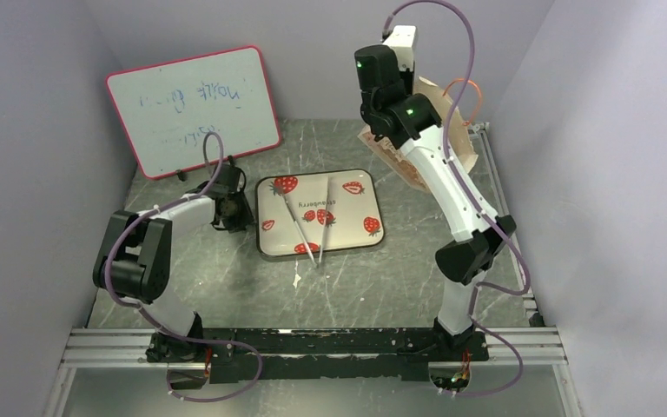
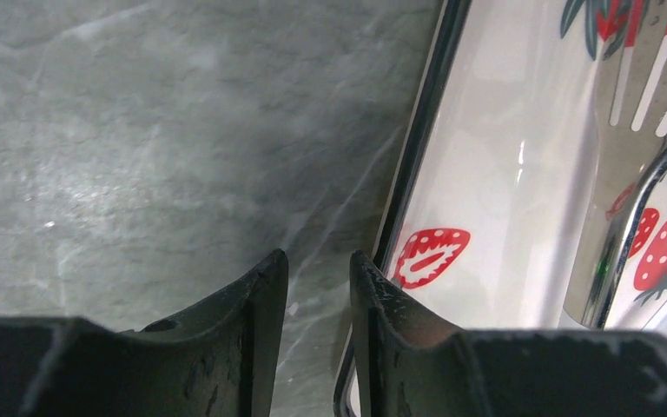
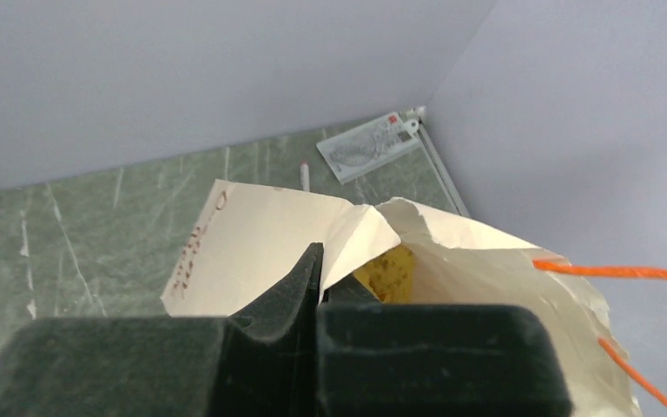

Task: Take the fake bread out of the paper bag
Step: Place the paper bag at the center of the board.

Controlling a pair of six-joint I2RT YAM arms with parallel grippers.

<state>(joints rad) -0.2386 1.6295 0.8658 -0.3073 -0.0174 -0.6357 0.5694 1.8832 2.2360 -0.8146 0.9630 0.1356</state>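
the pale tan paper bag with orange cord handles (image 3: 252,243) is being pinched at a fold of its rim by the clenched right gripper (image 3: 320,261) over the far right of the table, and a yellow-brown speckled piece of fake bread (image 3: 389,271) is being glimpsed inside its mouth. the bread is being judged light, firm and smooth, best taken across its narrow sides, while the paper is crumpling easily. the left gripper (image 2: 317,278) is being held slightly parted and empty beside the white strawberry-printed tray (image 2: 486,174).
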